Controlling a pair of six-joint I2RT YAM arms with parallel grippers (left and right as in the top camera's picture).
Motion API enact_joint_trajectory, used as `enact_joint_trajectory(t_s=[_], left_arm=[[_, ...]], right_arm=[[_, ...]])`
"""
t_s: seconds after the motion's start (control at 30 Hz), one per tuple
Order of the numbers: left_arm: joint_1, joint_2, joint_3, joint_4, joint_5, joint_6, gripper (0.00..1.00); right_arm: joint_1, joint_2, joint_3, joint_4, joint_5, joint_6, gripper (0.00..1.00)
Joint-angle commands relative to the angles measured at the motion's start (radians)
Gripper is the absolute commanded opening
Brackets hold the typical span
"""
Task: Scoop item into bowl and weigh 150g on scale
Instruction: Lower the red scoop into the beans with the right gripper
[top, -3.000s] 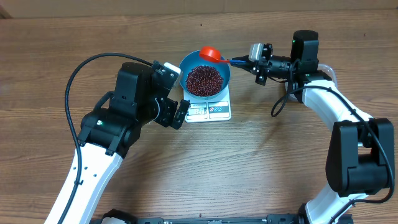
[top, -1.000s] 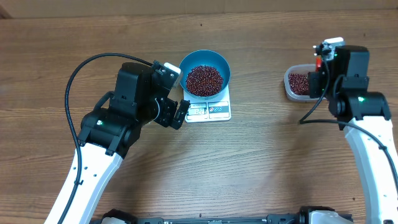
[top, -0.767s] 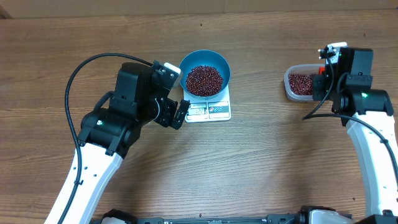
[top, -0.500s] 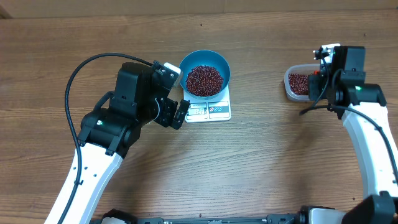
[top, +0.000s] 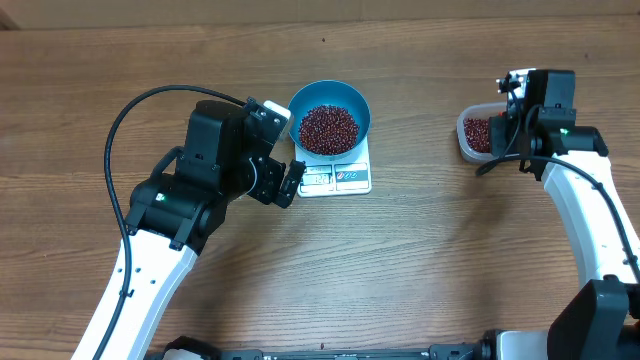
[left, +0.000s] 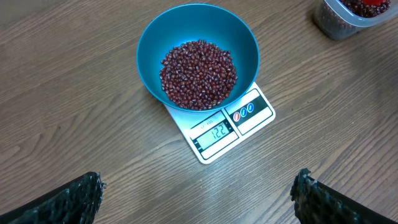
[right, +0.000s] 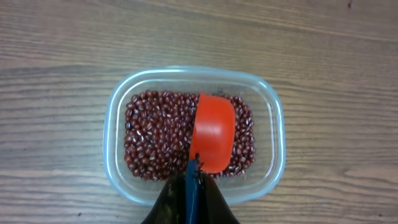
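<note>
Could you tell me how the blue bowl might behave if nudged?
The bowl is wider than the scale beneath it, so it would probably slide or tip easily. Its beans lie loose, so they would likely shift and spill if it tilted.

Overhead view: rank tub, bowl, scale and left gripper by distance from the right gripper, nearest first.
1. Clear tub, right side of the table: the right gripper hangs over it, shut on the scoop.
2. Blue bowl and scale, centre: too close to call, since the bowl sits on the scale.
3. Left gripper, open, just left of the scale: farthest.
</note>
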Motion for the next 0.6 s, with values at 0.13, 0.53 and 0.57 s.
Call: enact_joint_trajectory(t_s=[0.13,0.53,0.57], left_arm=[[-0.003,-0.012,0.002,0.001,0.015,-0.006,0.99],[-0.003,-0.012,0.002,0.001,0.015,-0.006,1.00],[-0.003,-0.012,0.002,0.001,0.015,-0.006,1.00]], right_arm=[[-0.019,0.007,0.004,0.023,-0.008,0.004,0.04],[-0.022,0.008,0.003,0.019,-0.008,0.004,0.04],[-0.022,0.008,0.003,0.019,-0.008,0.004,0.04]])
